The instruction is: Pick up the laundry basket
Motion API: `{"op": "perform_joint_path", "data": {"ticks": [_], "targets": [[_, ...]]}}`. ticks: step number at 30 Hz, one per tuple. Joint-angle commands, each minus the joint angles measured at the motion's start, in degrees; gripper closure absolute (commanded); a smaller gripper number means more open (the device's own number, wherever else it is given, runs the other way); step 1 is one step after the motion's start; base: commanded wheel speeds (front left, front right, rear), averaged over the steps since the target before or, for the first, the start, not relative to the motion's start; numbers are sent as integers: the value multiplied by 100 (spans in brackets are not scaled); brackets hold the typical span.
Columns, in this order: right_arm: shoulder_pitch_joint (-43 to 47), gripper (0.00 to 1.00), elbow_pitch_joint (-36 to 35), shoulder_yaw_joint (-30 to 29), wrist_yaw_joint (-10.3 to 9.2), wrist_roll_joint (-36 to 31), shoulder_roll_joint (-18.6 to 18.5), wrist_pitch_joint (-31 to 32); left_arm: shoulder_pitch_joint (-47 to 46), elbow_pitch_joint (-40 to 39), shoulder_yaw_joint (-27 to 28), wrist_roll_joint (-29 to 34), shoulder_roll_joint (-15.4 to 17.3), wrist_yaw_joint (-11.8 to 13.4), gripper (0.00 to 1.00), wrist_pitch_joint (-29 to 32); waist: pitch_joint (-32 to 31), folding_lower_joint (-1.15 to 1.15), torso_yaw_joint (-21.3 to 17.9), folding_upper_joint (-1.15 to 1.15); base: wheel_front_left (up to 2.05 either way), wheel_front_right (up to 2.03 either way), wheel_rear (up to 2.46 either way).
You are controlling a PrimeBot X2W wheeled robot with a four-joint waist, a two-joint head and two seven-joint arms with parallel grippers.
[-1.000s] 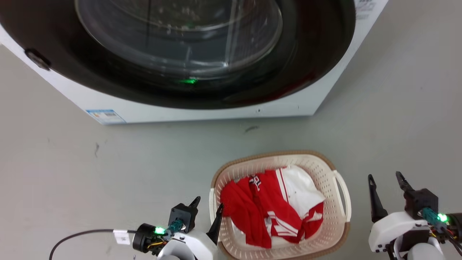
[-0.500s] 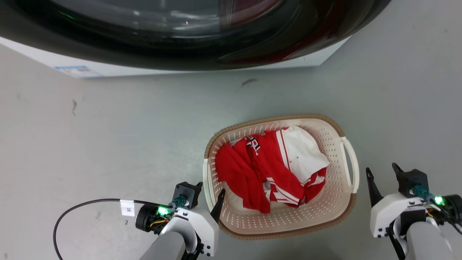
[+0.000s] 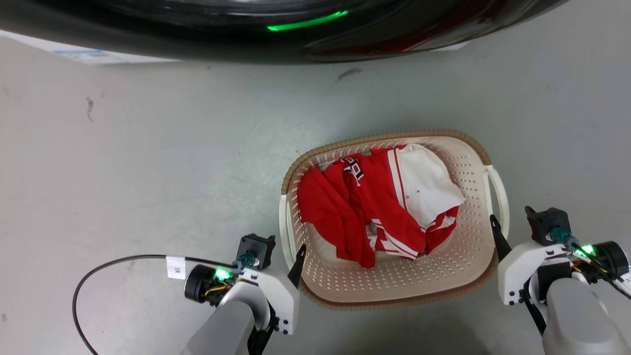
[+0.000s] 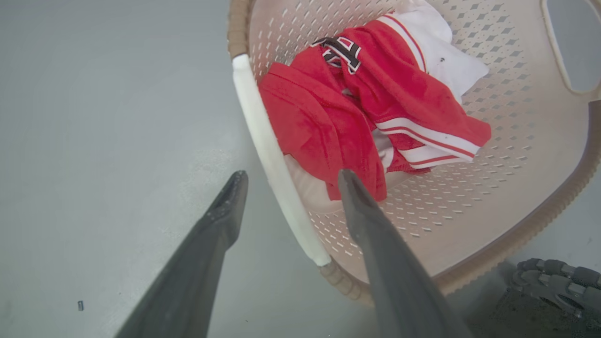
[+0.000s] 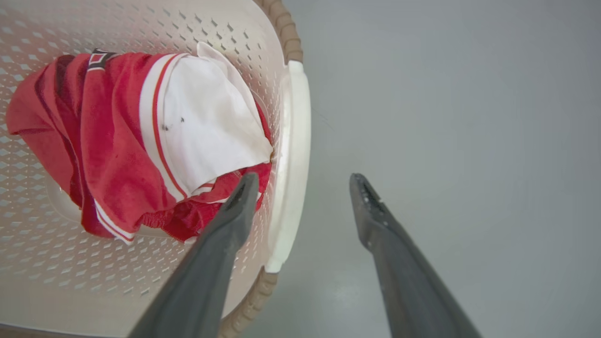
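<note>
The laundry basket (image 3: pixel 394 288) stands on the grey floor (image 3: pixel 148 148) in front of the robot, between its two arms and well apart from the dark curved front of the washer (image 3: pixel 197 24) along the top of the head view. It sits upright, brown rim uppermost, and holds a crumpled red and white garment (image 3: pixel 374 207). The left tool (image 4: pixel 292 172) is spread wide and straddles the white loop handle (image 4: pixel 267 141) on the basket's left side, with one finger over the floor outside and the other over the perforated interior. Neither finger is closed on the handle, and contact cannot be determined. The right tool (image 5: pixel 304 176) is likewise spread wide at the opposite white handle (image 5: pixel 293 155), which lies between its fingers. The inner finger is over the garment's edge and the outer finger is over bare floor, and here too no grip is made. A black cable (image 3: pixel 123 261) loops from the left wrist over the floor.
</note>
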Motion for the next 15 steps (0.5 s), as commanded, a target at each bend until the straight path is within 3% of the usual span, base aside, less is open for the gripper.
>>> {"op": "perform_joint_path", "data": {"ticks": [1, 15], "targets": [[-106, 0, 29, 9, -6, 3, -22, -14, -95, 9, -1, -18, 9, 16, 0, -14, 64, -1, 16, 0, 0, 0, 0], [-641, 0, 611, -37, -5, -308, 54, -14, -375, 66, -41, 9, 9, 57, 0, -14, 560, -1, 9, 0, 0, 0, 0]]}}
